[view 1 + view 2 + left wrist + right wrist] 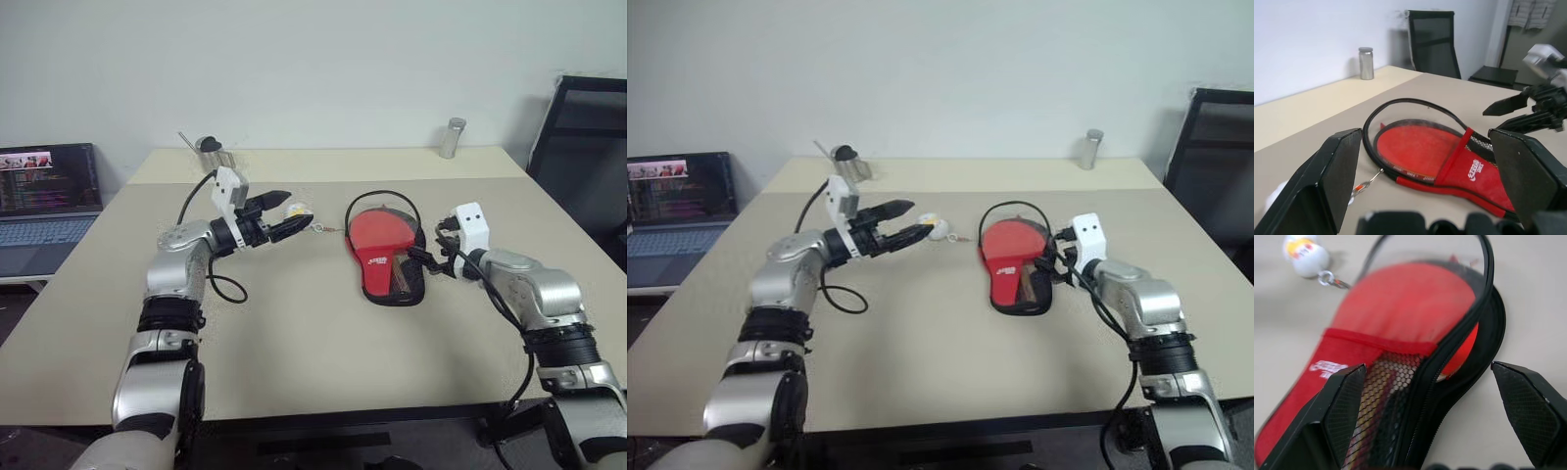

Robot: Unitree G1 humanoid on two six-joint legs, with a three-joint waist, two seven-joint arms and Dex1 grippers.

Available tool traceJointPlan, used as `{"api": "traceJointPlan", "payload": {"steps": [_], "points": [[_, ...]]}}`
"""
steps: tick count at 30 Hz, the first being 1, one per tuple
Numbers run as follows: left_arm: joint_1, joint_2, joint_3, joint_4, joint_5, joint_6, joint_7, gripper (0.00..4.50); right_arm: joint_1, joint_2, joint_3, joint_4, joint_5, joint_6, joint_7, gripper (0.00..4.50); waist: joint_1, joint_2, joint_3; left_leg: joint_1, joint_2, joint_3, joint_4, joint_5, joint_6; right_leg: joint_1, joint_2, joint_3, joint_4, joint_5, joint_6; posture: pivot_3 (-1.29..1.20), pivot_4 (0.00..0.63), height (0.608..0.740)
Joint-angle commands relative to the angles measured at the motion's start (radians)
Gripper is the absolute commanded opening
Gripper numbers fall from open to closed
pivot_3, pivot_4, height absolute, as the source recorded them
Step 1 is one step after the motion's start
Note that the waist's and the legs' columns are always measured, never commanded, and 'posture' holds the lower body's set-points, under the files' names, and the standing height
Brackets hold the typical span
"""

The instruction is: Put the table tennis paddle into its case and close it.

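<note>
Head cams: your case lies flat mid-table, unzipped, its zip edge looping up around the round end. The paddle sits inside, red face showing. Your left gripper hangs above the table at approx 9 o'clock from the case, well apart from it, fingers spread, nothing in them. A small white ball charm w/ a clip lies on the table just beyond its tips. Your right gripper is at 3 o'clock, right beside the case's edge, fingers apart; can't tell if it touches. Steel cylinder at the far edge, approx 1 o'clock.

L wrist cam: both fingers wide, case open ahead, red panel w/ white lettering visible, other gripper beyond it.

R wrist cam: fingers wide, looking onto the mesh pocket and open zip, nothing pinched.
</note>
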Motion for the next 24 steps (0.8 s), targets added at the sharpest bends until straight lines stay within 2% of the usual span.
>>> {"api": "traceJointPlan", "payload": {"steps": [1, 12, 22, 24], "points": [[0.004, 0.02, 0.007, -0.094, -0.035, 0.025, 0.03, 4.5, -0.045, 0.014, -0.011, 0.085, -0.046, -0.072, 0.016, 4.49, 0.0, 0.0, 0.0, 0.0, 0.0, 0.0, 0.0, 0.0, 0.0, 0.0, 0.0, 0.0, 0.0, 0.0, 0.0, 0.0, 0.15, 0.74], [0.025, 0.044, 0.003, -0.135, -0.049, 0.039, 0.063, 4.5, -0.075, 0.063, 0.02, 0.265, -0.119, -0.129, 0.141, 4.49, -0.003, 0.0, 0.0, 0.001, 0.0, 0.001, 0.0, 0.0, 0.0, 0.0, 0.0, 0.0, 0.0, 0.0, 0.0, 0.0, 0.15, 0.74], [0.031, 0.057, -0.004, -0.138, -0.052, 0.03, 0.067, 4.5, -0.133, 0.125, 0.014, 0.401, -0.167, -0.152, 0.184, 4.49, -0.017, 0.0, 0.0, 0.002, 0.001, 0.002, 0.0, 0.0, 0.0, 0.0, 0.001, 0.001, 0.001, 0.001, -0.001, 0.0, 0.15, 0.74], [0.037, 0.063, -0.003, -0.143, -0.052, 0.03, 0.065, 4.5, -0.148, 0.139, 0.001, 0.442, -0.164, -0.141, 0.184, 4.12, -0.024, 0.0, 0.0, 0.003, 0.001, 0.002, 0.0, 0.0, 0.0, 0.001, 0.001, 0.001, 0.001, 0.001, -0.002, 0.0, 0.15, 0.74]]}}
